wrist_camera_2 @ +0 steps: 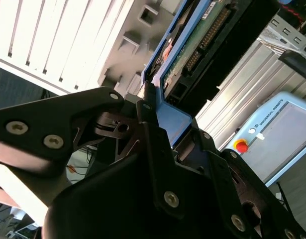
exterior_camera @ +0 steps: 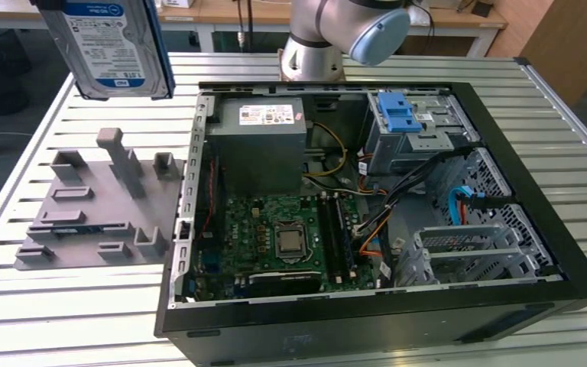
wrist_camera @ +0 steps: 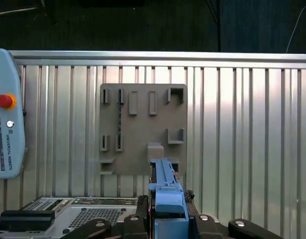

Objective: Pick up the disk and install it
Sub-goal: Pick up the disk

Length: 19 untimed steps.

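You have a slatted metal surface (exterior_camera: 579, 138) carrying an open computer case (exterior_camera: 375, 329), which lies on its side with the interior facing up. Beside the case, on the exterior view's left, sits a grey fixture plate (exterior_camera: 79, 222) with raised slots. None of the slots I can see holds a drive.

Inside the case, the grey power supply (exterior_camera: 263, 145) sits at the far end. The metal drive cage (exterior_camera: 421, 134) with its blue latch is further toward the exterior view's right.

The disk (exterior_camera: 110, 46) is off the surface. It hangs high at the exterior view's upper left, above the fixture side and clear of the case, with its label showing.

Your tool (wrist_camera: 167, 209) is closed on the disk's blue carrier. In the first wrist view the carrier edge (wrist_camera: 165, 184) is pinched between the two fingers. In the second wrist view the disk's circuit-board face (wrist_camera_2: 202, 45) runs straight out from the tool (wrist_camera_2: 172, 122).

The disk's long axis therefore continues the tool's own line. It points down toward the fixture plate (wrist_camera: 143, 129) and is seen edge-on.

The relation to watch is that the drive cage lies well apart from the held disk, across the power supply toward the exterior view's right. From these views I judge the pickup done and the install not yet done.
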Tool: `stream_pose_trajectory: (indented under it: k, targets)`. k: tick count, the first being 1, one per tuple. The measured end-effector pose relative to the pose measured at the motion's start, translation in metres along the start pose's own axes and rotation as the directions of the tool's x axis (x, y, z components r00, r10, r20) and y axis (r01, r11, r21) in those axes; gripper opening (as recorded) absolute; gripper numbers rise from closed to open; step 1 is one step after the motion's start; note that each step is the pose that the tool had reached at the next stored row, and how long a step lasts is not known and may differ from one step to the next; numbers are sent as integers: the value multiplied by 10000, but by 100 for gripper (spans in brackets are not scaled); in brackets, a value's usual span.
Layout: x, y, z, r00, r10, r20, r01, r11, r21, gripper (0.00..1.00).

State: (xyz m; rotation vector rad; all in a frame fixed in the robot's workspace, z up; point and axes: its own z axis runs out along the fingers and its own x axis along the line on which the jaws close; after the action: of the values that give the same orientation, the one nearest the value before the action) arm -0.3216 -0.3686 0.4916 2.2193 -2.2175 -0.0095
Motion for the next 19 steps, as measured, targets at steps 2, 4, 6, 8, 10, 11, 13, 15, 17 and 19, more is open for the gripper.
stream_pose_trajectory:
  k: [2,4,6,8,10,11,13,15,17,19]
  targets:
    - [27,-58,-1,10000,0,0,0,10000,-1,36]
    - [55,-118,-1,10000,0,0,0,10000,0,36]
    - [83,-176,-1,10000,-1,0,1,10000,0,36]
    - [109,-233,-2,10000,0,0,0,10000,0,36]
    - [138,-294,-2,10000,0,1,0,10000,1,36]
    - [152,-323,-2,10000,0,0,0,10000,0,36]
    - [179,-380,-3,10000,0,0,0,10000,0,36]
    - [207,-439,-3,10000,0,0,0,10000,0,36]
    - [234,-496,-4,10000,0,0,0,10000,0,36]
    - [261,-555,-4,10000,0,0,0,10000,0,36]
